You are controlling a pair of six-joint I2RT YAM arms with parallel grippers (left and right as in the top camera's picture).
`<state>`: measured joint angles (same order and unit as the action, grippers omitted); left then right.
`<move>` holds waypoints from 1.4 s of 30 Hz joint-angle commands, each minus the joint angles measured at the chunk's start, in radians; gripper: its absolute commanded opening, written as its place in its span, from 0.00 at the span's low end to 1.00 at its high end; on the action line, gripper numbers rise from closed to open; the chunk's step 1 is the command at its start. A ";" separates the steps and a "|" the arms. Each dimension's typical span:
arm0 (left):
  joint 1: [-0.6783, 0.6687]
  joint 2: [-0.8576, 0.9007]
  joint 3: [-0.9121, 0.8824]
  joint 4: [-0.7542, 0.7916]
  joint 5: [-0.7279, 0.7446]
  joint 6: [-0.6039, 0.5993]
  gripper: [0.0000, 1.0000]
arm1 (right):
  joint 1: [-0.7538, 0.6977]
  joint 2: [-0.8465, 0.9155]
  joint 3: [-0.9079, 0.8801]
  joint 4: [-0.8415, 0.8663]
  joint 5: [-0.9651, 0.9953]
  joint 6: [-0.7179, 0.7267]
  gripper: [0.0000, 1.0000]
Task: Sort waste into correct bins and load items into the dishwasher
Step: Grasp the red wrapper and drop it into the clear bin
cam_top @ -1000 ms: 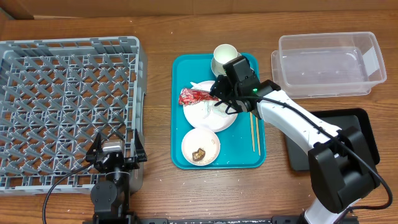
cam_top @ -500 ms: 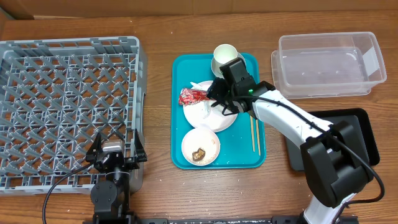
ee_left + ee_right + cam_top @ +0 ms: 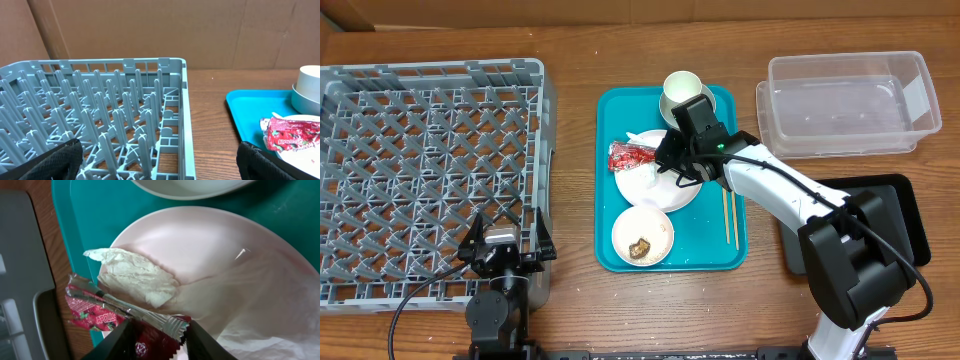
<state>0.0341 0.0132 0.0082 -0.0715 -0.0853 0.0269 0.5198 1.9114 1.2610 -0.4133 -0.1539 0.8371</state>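
The red wrapper (image 3: pixel 633 155) lies on the left rim of the pale pink plate (image 3: pixel 642 188), on the teal tray (image 3: pixel 705 250). Part of it rests on the plate and part hangs out over the tray floor. Its long axis runs side to side across the tray, with the crimped seam on top. Crumpled white paper (image 3: pixel 135 277) sits just beside it on the plate, touching its far edge.

The wrapper's right end, the one nearer the plate's middle, lies between the fingers of the right gripper (image 3: pixel 157 342). In the right wrist view one dark finger stands on each side of the foil, with the seam running across the gap. The jaws stand narrow and close to the foil, but I cannot tell whether they press it. The wrapper lies flat and is not lifted.

The right arm reaches in diagonally from the table's near right corner, its wrist over the plate and its fingers pointing down and leftward. The clear plastic tub (image 3: pixel 845 100) and the black tray (image 3: pixel 910 200) lie to its right, well apart from the wrapper, so I judge a carry would sweep back along the arm's own line.

The left gripper (image 3: pixel 508 228) is much farther off, at the near corner of the grey dish rack (image 3: pixel 430 160), with its jaws wide and empty.
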 commanded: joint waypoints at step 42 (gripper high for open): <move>-0.002 -0.007 -0.003 0.001 0.008 0.015 1.00 | -0.735 -0.490 0.056 -0.306 0.164 0.046 0.04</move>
<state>0.0341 0.0132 0.0082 -0.0719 -0.0853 0.0269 -0.1558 1.3869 1.2980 -0.7250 -0.0090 0.8711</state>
